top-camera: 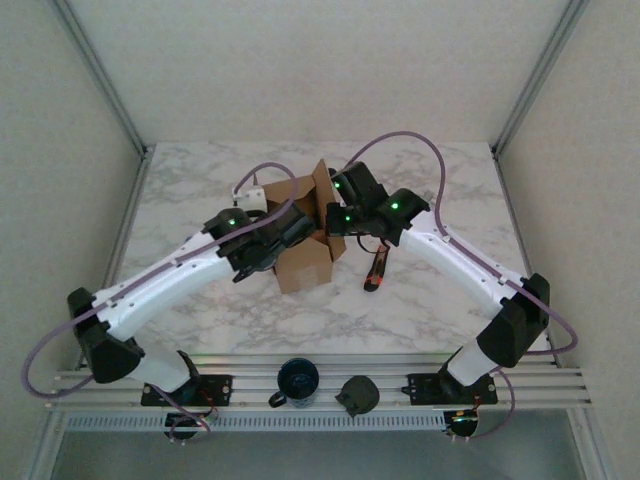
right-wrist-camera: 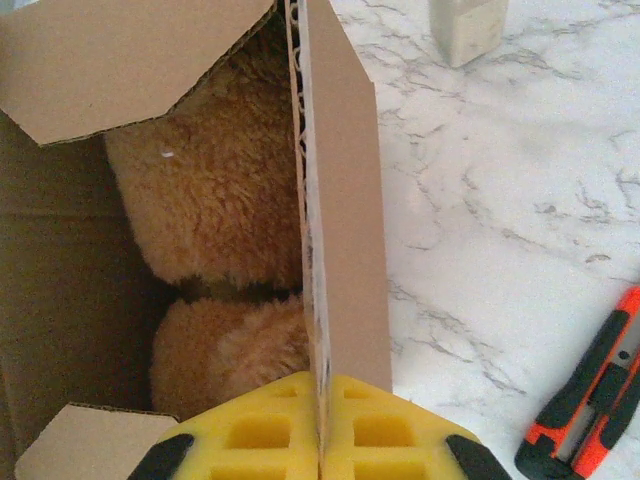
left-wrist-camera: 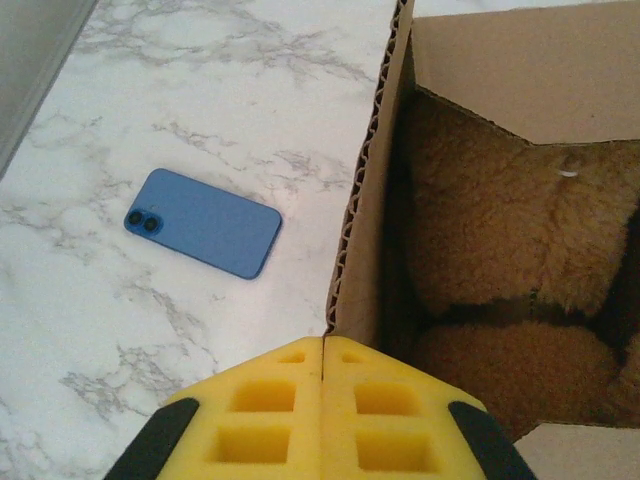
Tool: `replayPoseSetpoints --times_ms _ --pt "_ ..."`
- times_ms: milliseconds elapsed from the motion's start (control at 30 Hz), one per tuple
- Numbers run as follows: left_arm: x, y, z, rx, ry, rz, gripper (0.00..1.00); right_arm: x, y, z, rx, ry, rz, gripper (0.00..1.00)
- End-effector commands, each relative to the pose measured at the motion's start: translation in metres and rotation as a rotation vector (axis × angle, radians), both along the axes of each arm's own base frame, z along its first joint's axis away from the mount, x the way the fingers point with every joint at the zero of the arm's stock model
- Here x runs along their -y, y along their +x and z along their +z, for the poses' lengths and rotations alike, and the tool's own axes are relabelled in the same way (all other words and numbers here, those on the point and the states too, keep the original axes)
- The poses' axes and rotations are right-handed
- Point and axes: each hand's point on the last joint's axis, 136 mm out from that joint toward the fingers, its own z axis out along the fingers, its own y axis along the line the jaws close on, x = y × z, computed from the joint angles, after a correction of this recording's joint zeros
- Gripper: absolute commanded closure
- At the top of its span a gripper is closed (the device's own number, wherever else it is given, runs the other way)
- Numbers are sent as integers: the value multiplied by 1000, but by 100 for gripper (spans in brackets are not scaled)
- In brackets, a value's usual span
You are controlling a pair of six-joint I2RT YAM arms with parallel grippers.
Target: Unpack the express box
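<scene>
Mid-table, the express box (top-camera: pixel 303 265) stands open, its left flap pinched by the left gripper (left-wrist-camera: pixel 323 350) and its right flap by the right gripper (right-wrist-camera: pixel 320 385), a brown plush toy (right-wrist-camera: pixel 215 210) inside.

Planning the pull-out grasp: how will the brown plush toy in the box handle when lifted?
The plush toy looks fuzzy and bulging: likely soft, compressible, light, floppy rather than stiff. It sits snug against the express box walls, so pulling may drag the carton along.
</scene>
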Motion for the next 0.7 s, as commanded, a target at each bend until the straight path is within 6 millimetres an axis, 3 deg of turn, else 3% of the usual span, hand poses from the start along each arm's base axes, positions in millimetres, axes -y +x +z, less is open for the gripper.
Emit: replayPoseSetpoints --times_ms 0,267,467,667 --pt "-29 -5 11 55 15 32 100 28 10 -3 27 -75 -99 100" --pt "3 9 15 138 -211 -78 100 20 9 2 18 -76 -41 100" --pt "35 17 21 165 -337 -188 100 23 22 18 26 -41 -22 66" --pt "44 21 19 186 -393 -189 100 21 20 57 71 -19 26 46"
